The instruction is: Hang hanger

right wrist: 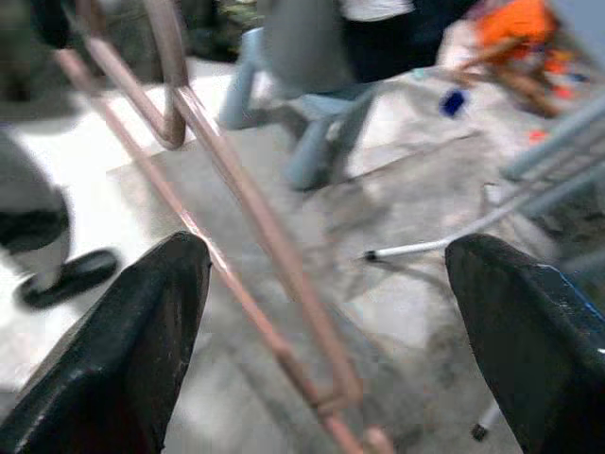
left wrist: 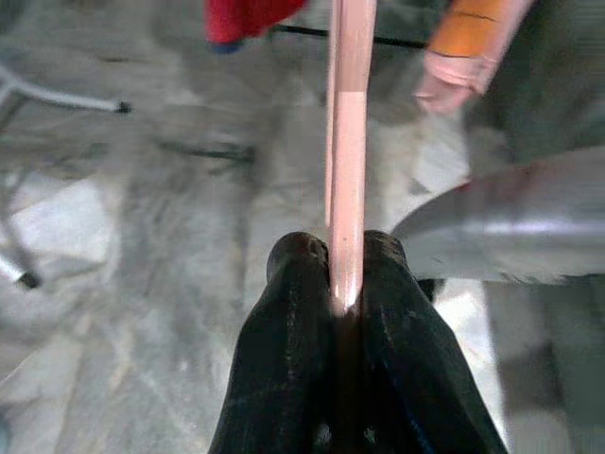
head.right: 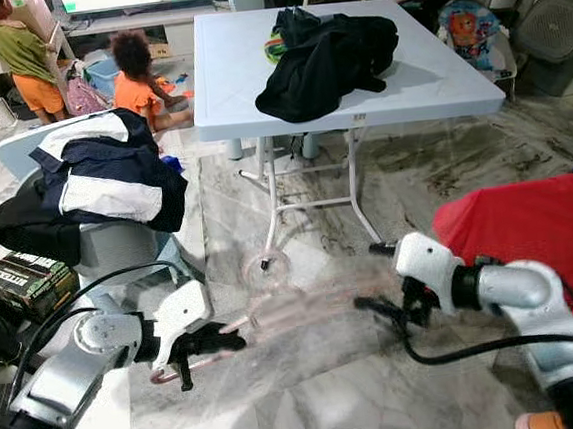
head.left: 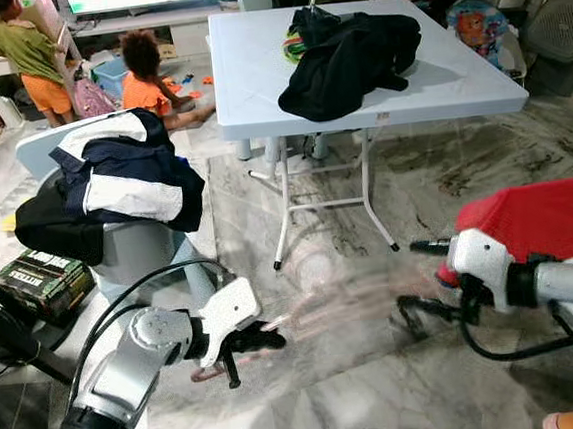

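On the left, a chair [head.left: 134,250] of pale plastic carries a heap of jackets [head.left: 114,189], navy, white and black, soft and crumpled. Below it the left pincer [head.left: 249,340] is clamped on one end of the hanger [head.left: 316,317]; its wrist view shows the two black fingers [left wrist: 284,369] pressed together on the thin pink bar, with no gap beside it. The hanger is a slim rod frame, salmon pink and smooth, probably plastic or coated wire. It is held in the air low over the marble floor [head.left: 312,393], in front of the counter [head.left: 254,77], and reaches across toward the right arm. It is smeared by blur in the head views, so its exact outline is hard to read.

The counter is a light blue folding one on thin white metal legs, with a black garment [head.left: 348,58] bunched in its middle.

On the right, the right pincer [head.right: 380,312] stands wide apart, its fingers [right wrist: 142,331] either side of the hanger's bent corner but not touching it. Behind that arm lies red cloth [head.left: 548,217].

To do the step well, I judge the right pincer should close on the straight bar, not the curved corner, before the left lets go, so the light frame does not swing or twist.
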